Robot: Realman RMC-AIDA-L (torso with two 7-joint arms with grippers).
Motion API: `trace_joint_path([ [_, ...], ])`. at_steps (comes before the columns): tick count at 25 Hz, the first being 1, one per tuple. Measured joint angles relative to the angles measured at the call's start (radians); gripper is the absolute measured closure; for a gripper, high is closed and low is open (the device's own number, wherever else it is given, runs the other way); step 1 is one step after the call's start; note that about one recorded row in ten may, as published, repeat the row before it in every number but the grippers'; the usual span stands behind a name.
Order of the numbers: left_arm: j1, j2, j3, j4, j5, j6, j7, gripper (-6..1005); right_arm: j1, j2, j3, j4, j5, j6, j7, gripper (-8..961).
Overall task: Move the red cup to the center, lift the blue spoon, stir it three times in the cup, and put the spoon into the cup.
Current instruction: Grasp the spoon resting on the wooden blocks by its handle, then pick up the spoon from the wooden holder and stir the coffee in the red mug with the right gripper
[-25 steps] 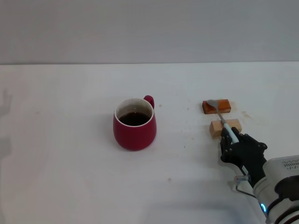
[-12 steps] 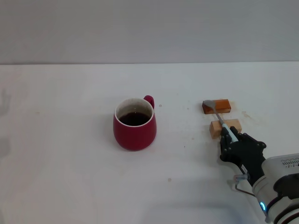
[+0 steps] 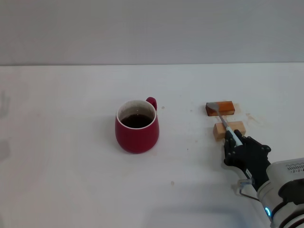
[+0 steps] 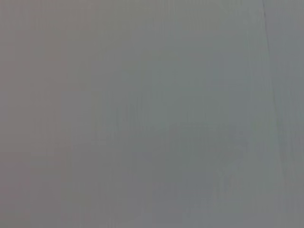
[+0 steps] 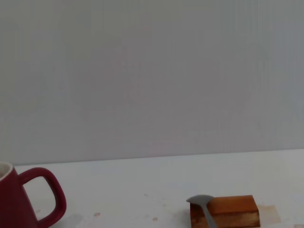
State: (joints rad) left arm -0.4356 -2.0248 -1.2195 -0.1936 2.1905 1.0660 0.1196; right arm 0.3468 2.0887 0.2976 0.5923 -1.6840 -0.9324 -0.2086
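The right tool [image 3: 236,140] is gripping the light blue handle of the blue spoon [image 3: 222,116], its fingers closed around it, while the spoon's grey bowl is resting on the orange-brown block [image 3: 220,108] and its shaft is crossing the tan block [image 3: 229,129]. The red cup [image 3: 137,125] is sitting mid-counter [image 3: 71,142], well apart, holding dark liquid.

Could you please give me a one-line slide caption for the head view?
Right gripper closed on the blue spoon lying across two wooden blocks, red cup at table centre.
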Motion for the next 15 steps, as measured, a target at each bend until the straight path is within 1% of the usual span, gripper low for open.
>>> trace_joint_path([
  [8,0.000,0.000,0.000,0.000,0.000,0.000,0.000,175,-0.014,0.000,0.000,0.007,-0.003,-0.050,-0.010,795],
  [15,0.000,-0.001,0.000,0.000,0.000,0.000,0.000,175,-0.025,-0.005,0.000,0.008,-0.006,-0.110,-0.012,796],
])
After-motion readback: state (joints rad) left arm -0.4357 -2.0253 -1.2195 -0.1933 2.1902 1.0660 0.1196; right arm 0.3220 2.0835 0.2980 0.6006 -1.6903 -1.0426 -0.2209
